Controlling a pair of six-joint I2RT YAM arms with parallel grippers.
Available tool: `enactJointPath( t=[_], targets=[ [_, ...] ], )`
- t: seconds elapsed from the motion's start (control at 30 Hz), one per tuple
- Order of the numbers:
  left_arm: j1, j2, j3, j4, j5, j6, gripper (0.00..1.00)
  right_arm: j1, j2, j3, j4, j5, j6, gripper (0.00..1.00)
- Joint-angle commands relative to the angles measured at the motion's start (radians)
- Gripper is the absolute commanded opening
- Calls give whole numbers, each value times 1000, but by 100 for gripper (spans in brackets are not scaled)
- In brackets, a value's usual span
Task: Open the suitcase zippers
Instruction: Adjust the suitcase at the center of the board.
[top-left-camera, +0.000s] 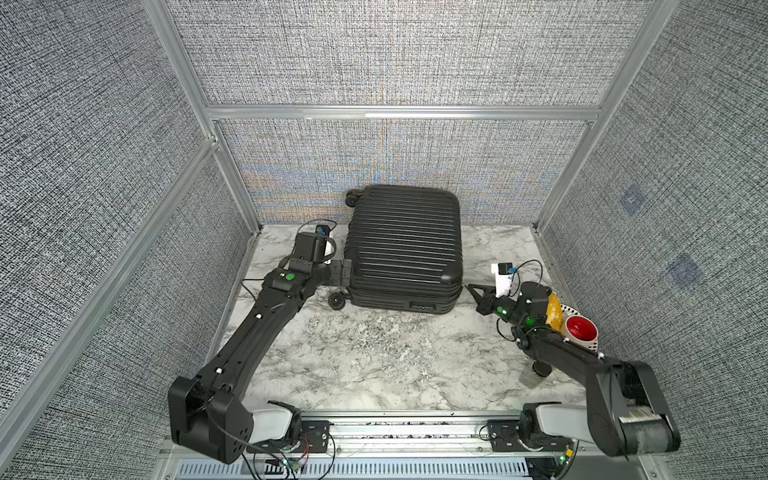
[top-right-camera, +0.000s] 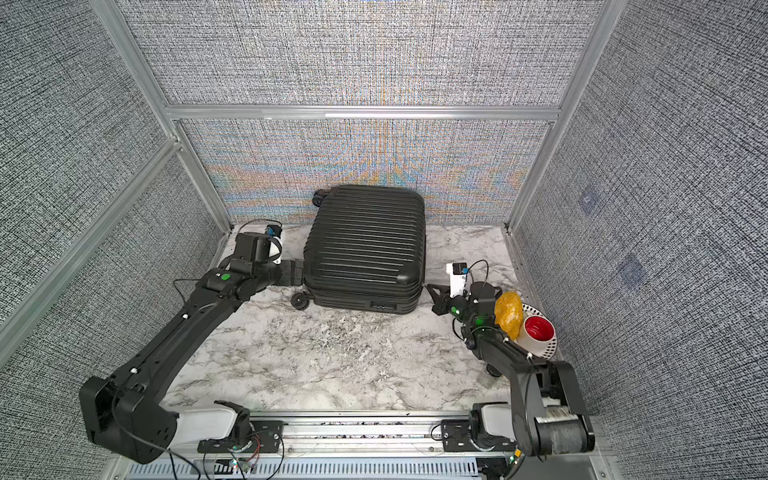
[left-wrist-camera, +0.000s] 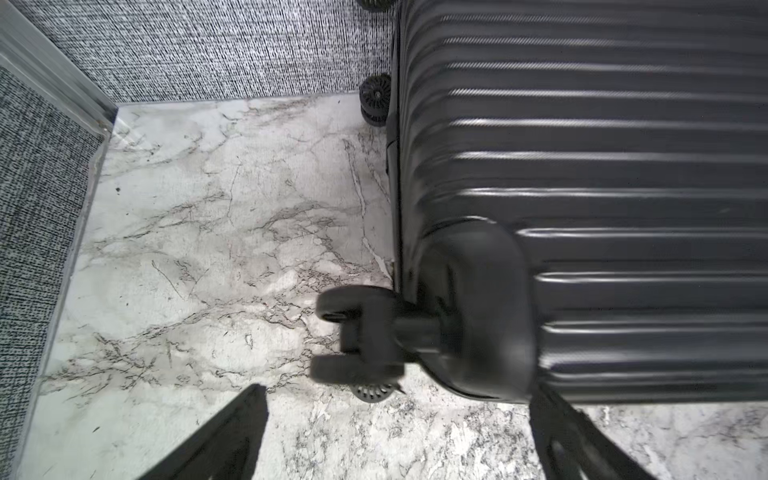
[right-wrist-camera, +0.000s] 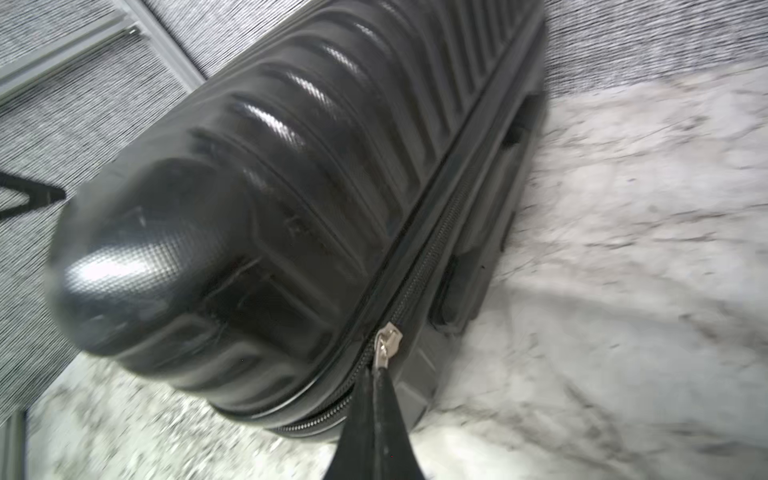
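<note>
Right tool (right-wrist-camera: 376, 374) is pinched shut on the silver zipper pull (right-wrist-camera: 387, 340) at the suitcase (top-left-camera: 405, 249) corner; left tool (left-wrist-camera: 399, 388) gapes wide beside a wheel (left-wrist-camera: 361, 332). Suitcase lies flat on the marble tabletop (top-left-camera: 374, 361), far edge near the back wall (top-left-camera: 374, 174).

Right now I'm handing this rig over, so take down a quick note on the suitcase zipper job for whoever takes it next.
Left gripper: open at the wheeled end of the suitcase, gripping nothing.
Right gripper: shut, tips at the silver slider on the zippers by the case's near corner; whether it pinches the pull is unclear.
Suitcase: lying flat on the table against the back wall, shells closed.
Done: slider reached.
Left: run the zippers round the seam.
</note>
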Motion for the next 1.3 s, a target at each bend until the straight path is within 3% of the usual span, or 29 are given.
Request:
enactJointPath(
  t=[0.0, 0.33, 0.43, 0.63, 0.7, 0.77, 0.87, 0.97, 1.07, 1.27],
  targets=[
    [-17, -59, -9, -6, 77, -34, 99, 92, -79, -34, 53, 19, 0, 0],
    [-372, -49, 51, -92, -96, -55, 99, 467, -238, -162, 58, 237, 14, 0],
    [-419, -3, 85, -90, -115, -65, 99, 490, -261, -192, 63, 288, 34, 0],
    [-476, 91, 198, -69, -131, -54, 99, 456, -416, -214, -123, 614, 63, 1],
    [-487, 136, 246, -71, -120, -48, 99, 355, -403, -219, -136, 518, 50, 18],
    [-496, 172, 283, -67, -105, -50, 99, 230, -352, -228, -78, 315, 56, 29],
    [-498, 186, 283, -41, -84, -69, 99, 124, -252, -209, 20, 112, 70, 35],
    [-498, 176, 257, -22, -73, -86, 99, 105, -138, -148, 83, -52, 45, 41],
    [-498, 147, 216, -7, -91, -98, 99, 105, -50, -112, 125, -119, 9, 49],
    [-486, 56, 136, 22, -168, -149, 99, 105, 96, -55, 120, -184, -115, 49]
  ],
)
